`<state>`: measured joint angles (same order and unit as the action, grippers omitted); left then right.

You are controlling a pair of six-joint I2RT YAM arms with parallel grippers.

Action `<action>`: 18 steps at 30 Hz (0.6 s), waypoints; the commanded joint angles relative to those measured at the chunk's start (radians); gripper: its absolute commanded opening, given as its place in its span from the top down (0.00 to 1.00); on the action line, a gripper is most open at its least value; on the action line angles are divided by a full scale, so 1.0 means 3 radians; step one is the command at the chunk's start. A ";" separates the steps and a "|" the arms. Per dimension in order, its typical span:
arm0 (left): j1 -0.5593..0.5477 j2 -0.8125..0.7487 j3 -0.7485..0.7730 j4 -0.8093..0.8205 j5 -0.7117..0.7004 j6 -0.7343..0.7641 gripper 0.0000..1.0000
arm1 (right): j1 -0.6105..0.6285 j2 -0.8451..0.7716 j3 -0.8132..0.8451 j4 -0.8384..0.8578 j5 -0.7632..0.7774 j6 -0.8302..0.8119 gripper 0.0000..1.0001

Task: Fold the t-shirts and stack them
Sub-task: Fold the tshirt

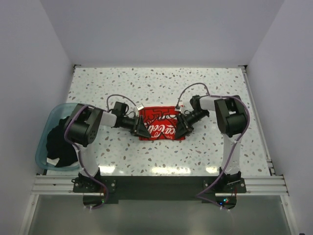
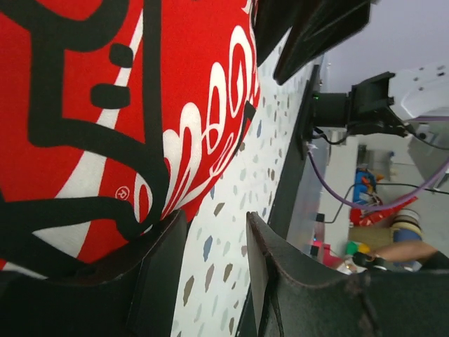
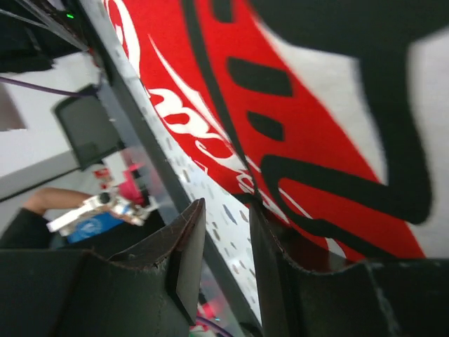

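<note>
The red-printed white t-shirt point(image 1: 159, 123) lies folded into a small rectangle at the table's middle, print panel up. It fills the upper left of the left wrist view point(image 2: 105, 105) and the upper right of the right wrist view point(image 3: 302, 91). My left gripper point(image 1: 141, 129) is open at the shirt's left near corner, one finger point(image 2: 158, 274) against the cloth edge, nothing between the jaws. My right gripper point(image 1: 181, 128) is open at the shirt's right near corner, one finger point(image 3: 280, 274) at the cloth edge. The black t-shirt point(image 1: 58, 142) lies bunched in the tub at the left.
The translucent teal tub point(image 1: 46, 128) hangs over the table's left edge. The speckled tabletop point(image 1: 156, 85) reaches to the white walls behind and beside it. The arm bases sit on the black rail point(image 1: 156, 186) at the near edge.
</note>
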<state>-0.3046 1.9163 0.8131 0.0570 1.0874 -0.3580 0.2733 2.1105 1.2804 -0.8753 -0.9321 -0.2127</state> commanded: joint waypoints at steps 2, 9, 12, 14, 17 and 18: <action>0.0202 0.0274 -0.0021 -0.0148 -0.0285 0.0252 0.54 | -0.0180 0.0159 -0.0024 -0.0022 0.0187 -0.0252 0.64; 0.0294 -0.0194 0.0342 -0.0920 0.0092 0.0829 0.54 | -0.0318 -0.0055 0.0282 -0.0864 0.0076 -0.0869 0.67; 0.0294 -0.0435 0.0679 -0.0906 0.0251 0.0754 0.53 | -0.0318 -0.0214 0.0675 -0.0938 -0.0230 -0.0714 0.67; 0.0289 -0.0405 0.0903 -0.0485 0.0195 0.0484 0.52 | -0.0318 -0.0250 0.0834 -0.0344 -0.0318 -0.0316 0.65; 0.0294 -0.0120 0.1149 0.0108 0.0062 -0.0012 0.53 | -0.0308 -0.0133 0.0947 0.0333 -0.0253 0.0472 0.63; 0.0294 0.0089 0.1211 0.0187 -0.0024 -0.0191 0.53 | -0.0303 -0.0056 0.1018 0.0583 -0.0212 0.0646 0.63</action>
<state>-0.2245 1.8599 1.1061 -0.0685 1.1282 -0.2779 0.1814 2.0930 1.5314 -0.9363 -0.9722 -0.2153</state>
